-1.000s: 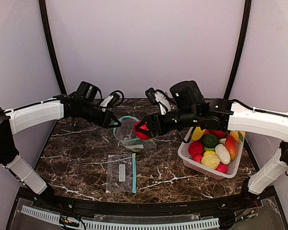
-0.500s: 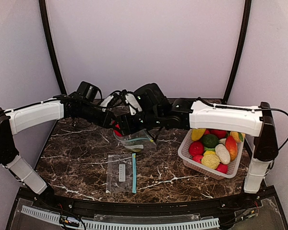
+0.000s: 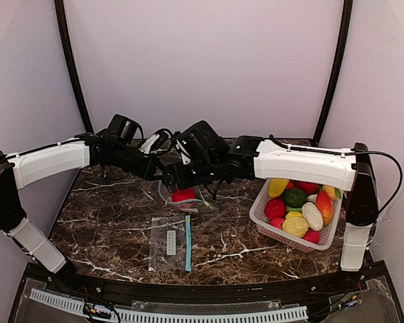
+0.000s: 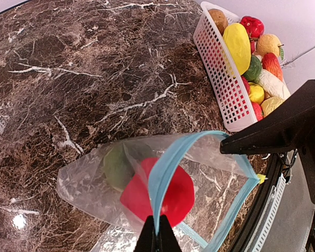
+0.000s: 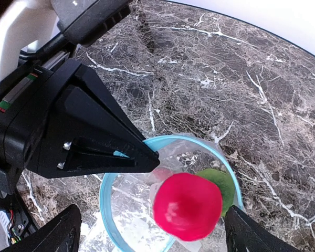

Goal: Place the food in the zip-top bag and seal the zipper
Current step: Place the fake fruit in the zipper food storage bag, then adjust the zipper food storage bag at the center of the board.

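The open bag (image 3: 183, 196) sits in the middle of the surface (image 3: 108, 222) with two pieces of food (image 4: 157, 194) inside it, a flat bag (image 3: 168, 243) lies just in front of it, and the basket (image 3: 276, 232) holding more food stands to its right.

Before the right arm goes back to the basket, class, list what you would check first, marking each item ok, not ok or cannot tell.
1. Left pincer shut on the rim of the bag: ok.
2. Bag mouth held open: ok.
3. Red fruit inside the bag, beside the green fruit: ok.
4. Right pincer open, red fruit released: ok.
5. Right pincer's fingers clear of the rim: cannot tell; one lies close to it.
6. Basket has food to fetch: ok.
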`<state>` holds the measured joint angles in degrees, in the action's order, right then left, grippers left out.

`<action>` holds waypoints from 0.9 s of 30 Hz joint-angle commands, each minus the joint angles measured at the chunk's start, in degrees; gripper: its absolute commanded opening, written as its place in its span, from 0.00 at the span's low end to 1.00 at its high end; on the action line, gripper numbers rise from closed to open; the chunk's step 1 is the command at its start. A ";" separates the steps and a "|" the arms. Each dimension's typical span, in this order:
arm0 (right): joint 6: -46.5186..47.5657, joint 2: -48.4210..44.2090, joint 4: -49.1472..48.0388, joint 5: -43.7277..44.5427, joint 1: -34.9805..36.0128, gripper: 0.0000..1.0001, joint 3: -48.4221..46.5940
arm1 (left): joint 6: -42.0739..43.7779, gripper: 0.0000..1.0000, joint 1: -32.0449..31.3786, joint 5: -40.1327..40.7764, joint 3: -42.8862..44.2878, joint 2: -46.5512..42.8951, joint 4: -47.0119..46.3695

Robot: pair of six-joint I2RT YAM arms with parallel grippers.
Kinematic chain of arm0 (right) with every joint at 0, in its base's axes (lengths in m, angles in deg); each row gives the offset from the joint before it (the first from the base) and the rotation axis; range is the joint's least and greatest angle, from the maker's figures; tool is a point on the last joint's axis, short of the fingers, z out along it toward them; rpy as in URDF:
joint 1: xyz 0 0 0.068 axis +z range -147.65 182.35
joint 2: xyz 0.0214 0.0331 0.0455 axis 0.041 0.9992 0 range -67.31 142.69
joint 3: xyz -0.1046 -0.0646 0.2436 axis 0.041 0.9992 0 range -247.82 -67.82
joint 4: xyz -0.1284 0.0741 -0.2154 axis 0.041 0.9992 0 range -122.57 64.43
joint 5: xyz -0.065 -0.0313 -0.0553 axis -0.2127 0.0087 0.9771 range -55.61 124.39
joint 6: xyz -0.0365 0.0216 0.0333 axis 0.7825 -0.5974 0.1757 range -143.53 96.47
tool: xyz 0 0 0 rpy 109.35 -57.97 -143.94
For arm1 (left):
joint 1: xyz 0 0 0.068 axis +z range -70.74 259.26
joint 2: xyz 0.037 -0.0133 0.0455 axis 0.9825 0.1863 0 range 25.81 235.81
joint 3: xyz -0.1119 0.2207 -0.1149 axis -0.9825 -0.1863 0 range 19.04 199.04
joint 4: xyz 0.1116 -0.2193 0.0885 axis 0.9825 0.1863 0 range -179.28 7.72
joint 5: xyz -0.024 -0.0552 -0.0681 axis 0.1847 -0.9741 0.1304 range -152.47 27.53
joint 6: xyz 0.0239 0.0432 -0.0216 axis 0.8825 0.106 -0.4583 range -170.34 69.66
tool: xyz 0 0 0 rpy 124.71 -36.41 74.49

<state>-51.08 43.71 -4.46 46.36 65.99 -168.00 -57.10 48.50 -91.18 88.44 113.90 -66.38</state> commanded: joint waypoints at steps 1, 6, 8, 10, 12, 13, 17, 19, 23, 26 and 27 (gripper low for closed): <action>0.05 0.52 0.76 0.95 -0.09 0.93 -1.47 | 0.18 0.01 -0.26 -0.46 1.52 -1.52 1.26; 1.38 -1.74 -0.95 -1.35 -0.02 0.94 -0.22 | 0.23 0.01 -0.26 -0.30 1.52 -1.45 1.28; 1.59 -3.40 -1.20 -1.40 -0.01 0.93 0.69 | 0.19 0.01 -0.26 -0.17 1.52 -1.44 1.35; 1.61 -5.51 -0.93 -0.65 -0.05 0.93 2.28 | 0.25 0.01 -0.26 -0.20 1.56 -1.46 1.36; 1.25 -7.44 0.12 0.89 -0.19 0.92 4.29 | 0.34 0.01 -0.26 -0.16 1.60 -1.45 1.43; 0.94 -8.28 1.07 1.85 -0.34 0.92 4.97 | 0.30 0.01 -0.26 -0.14 1.61 -1.46 1.49; -1.18 -9.99 4.18 1.14 -2.25 0.85 7.63 | 0.32 0.01 -0.22 -0.20 1.61 -1.53 1.45; -2.02 -10.09 5.22 0.60 -3.16 0.81 8.44 | 0.34 0.01 -0.29 -0.14 1.62 -1.57 1.49; -2.14 -8.84 5.94 -1.99 -4.32 0.73 9.02 | 0.27 0.01 -0.35 -0.12 1.61 -1.73 1.45; -1.65 -6.53 7.27 -3.08 -4.52 0.67 7.55 | 0.32 0.01 -0.35 -0.12 1.61 -1.72 1.45; -1.70 -5.77 7.78 -3.23 -4.49 0.65 7.06 | 0.29 0.01 -0.35 -0.12 1.61 -1.72 1.45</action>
<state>-52.85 34.96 1.10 45.07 61.46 -159.96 -57.10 48.50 -91.16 88.44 113.90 -66.34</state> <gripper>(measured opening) 0.683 0.007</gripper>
